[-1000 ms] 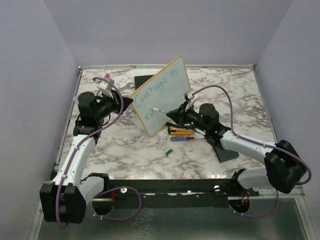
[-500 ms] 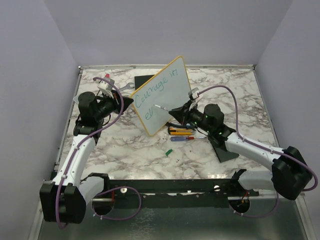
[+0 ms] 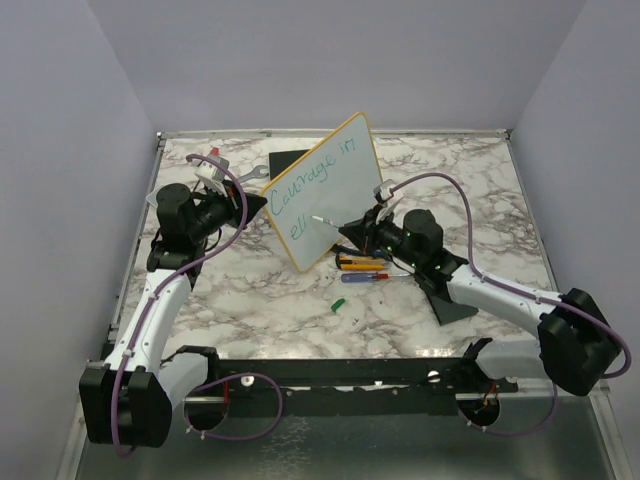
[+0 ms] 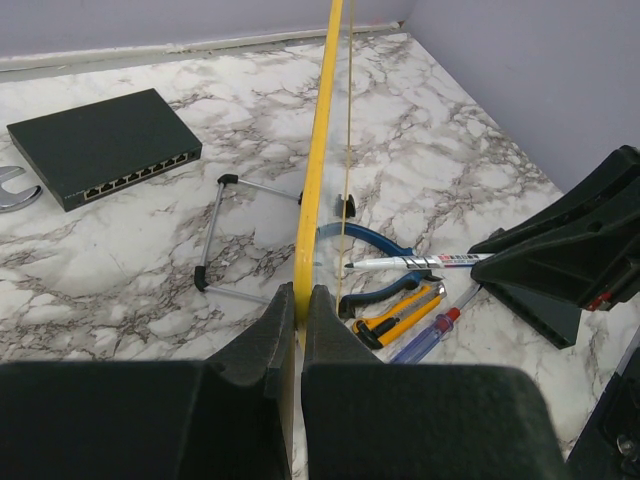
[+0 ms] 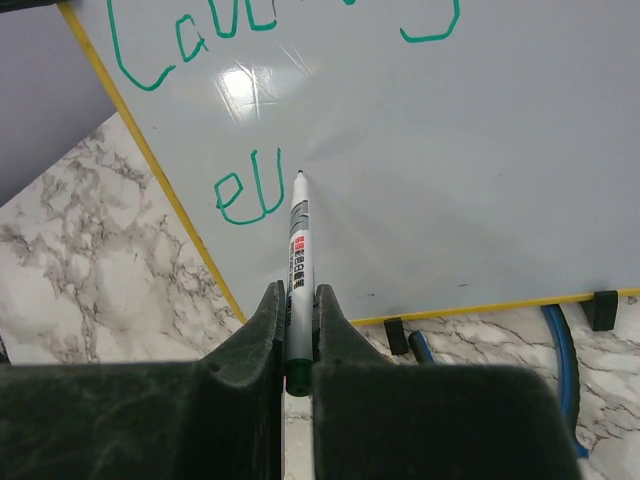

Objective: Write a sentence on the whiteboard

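Note:
The whiteboard, white with a thin yellow rim, stands tilted on a wire stand at the table's middle. It carries teal writing: "Courage in" above and "ev" below. My left gripper is shut on the board's yellow edge, seen edge-on. My right gripper is shut on a grey marker. The marker's tip touches the board just right of the "ev". In the top view the marker points left at the lower line.
A black network switch lies behind the board, with a wrench near it. Blue pliers, a yellow utility knife and a screwdriver lie under the board's front. A green marker cap lies nearer. A black stand sits right.
My right gripper drew back and up from the board's lower line, then returned with the marker tip to the right of the "ev". The left gripper and board stayed still.

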`<state>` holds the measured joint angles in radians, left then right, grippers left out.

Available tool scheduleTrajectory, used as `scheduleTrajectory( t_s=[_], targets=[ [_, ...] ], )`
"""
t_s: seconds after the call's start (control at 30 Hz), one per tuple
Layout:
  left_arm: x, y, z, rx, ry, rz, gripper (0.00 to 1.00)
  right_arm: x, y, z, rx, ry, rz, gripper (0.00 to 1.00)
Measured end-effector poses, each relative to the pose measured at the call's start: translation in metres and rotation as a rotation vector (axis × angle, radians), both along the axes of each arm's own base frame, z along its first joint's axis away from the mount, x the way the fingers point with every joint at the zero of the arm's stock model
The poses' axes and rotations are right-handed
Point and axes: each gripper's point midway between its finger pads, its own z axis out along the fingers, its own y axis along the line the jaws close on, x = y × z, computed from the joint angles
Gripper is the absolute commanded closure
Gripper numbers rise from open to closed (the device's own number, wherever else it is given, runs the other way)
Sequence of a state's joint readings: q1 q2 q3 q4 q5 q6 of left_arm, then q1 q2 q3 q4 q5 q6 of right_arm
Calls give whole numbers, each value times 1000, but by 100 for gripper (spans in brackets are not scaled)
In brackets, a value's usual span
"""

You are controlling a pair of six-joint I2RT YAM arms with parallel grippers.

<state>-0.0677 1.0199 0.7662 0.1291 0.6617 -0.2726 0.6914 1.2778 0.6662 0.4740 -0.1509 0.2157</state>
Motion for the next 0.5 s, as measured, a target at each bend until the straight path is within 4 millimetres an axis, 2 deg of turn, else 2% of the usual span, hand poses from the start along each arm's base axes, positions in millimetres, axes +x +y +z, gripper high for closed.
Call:
scheduleTrajectory(
  t_s=[0.5],
  targets=[
    [0, 0, 0, 0, 0, 0, 100, 1, 4, -17, -25, 34, 14, 99]
  ],
)
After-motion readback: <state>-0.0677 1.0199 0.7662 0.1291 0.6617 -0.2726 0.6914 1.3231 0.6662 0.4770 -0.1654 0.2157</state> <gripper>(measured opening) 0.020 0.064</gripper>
